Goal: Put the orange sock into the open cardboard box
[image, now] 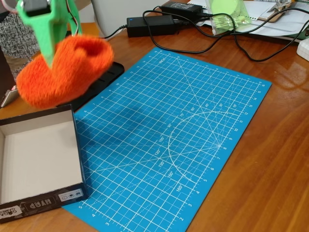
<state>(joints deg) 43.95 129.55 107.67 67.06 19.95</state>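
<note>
The green jaws (49, 50) are clamped on the orange sock (65, 70) and hold it up in the air. The sock hangs just past the far rim of the open cardboard box (79, 159), which sits on the desk (270, 183) beside the blue cutting mat (174, 140). To do this well, I think the sock should go over the white middle before the jaws let go.

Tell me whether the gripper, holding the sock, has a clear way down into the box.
Probably yes. The gripper holds the orange sock in the air just above the far edge of the open cardboard box, whose white inside lies bare with nothing across its opening.
</note>
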